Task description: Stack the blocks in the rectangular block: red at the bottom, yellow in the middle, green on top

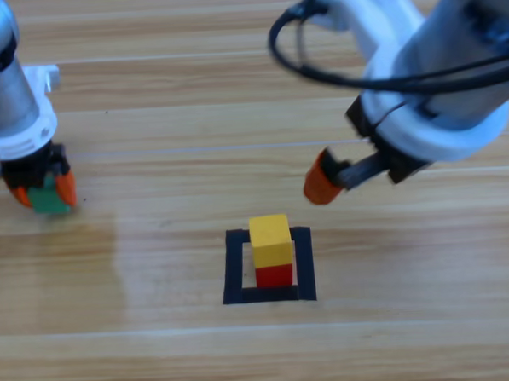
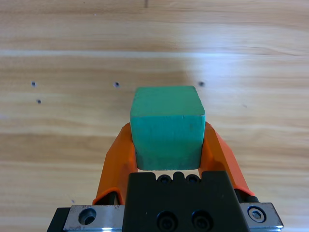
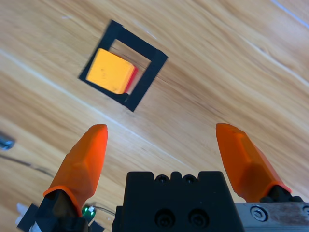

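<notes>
The left claw (image 1: 43,195) grips the small matte teal-green cube (image 2: 167,126); the right claw (image 3: 166,154) hangs open above the yellow cube (image 1: 269,231) stacked on the red cube (image 1: 274,276) inside the black tape square (image 1: 304,265).

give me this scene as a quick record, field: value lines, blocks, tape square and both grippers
stack: yellow cube on red cube
stack location: inside the black tape square
green cube: gripped by the left gripper, far left of the square
left gripper: jaws shut on the green cube
right gripper: jaws open, holding nothing, up and right of the stack
left to do: green on top of yellow
</notes>
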Available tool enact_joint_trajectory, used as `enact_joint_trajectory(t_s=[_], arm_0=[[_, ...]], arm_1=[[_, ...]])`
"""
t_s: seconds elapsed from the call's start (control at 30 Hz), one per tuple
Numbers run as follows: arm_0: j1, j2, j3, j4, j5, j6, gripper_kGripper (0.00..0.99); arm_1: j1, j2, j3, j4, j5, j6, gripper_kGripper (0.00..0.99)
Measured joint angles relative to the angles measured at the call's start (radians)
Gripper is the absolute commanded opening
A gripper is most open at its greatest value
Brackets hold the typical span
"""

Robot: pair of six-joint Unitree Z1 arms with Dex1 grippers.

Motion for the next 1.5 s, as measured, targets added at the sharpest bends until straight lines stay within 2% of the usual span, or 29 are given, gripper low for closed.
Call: enact_joint_trajectory(t_s=[0.2,0.3,0.4,0.6,0.67,0.8,1.2,1.5], arm_0=[[-0.131,-0.082,-0.148,0.137,0.001,-0.185,0.078],[-0.218,-0.104,-0.239,0.235,0.026,-0.270,0.078],[-0.310,-0.107,-0.314,0.296,0.056,-0.344,0.078],[-0.478,-0.107,-0.340,0.355,0.089,-0.478,0.078],[-0.507,-0.103,-0.356,0.373,0.092,-0.499,0.078],[-0.570,-0.037,-0.516,0.490,0.118,-0.525,0.078],[-0.674,0.078,-0.576,0.510,0.119,-0.589,0.078],[-0.683,0.164,-0.634,0.515,0.112,-0.598,0.078]], arm_1=[[-0.095,-0.160,0.344,-0.325,0.205,-0.178,0.988],[-0.122,-0.215,0.401,-0.391,0.247,-0.227,0.990],[-0.141,-0.254,0.401,-0.399,0.248,-0.283,0.990],[-0.152,-0.296,0.451,-0.399,0.248,-0.313,0.990],[-0.152,-0.304,0.453,-0.399,0.248,-0.365,0.990],[-0.152,-0.322,0.463,-0.398,0.243,-0.387,0.990],[-0.153,-0.388,0.468,-0.390,0.245,-0.388,0.989],[-0.153,-0.388,0.468,-0.377,0.254,-0.393,0.989]])
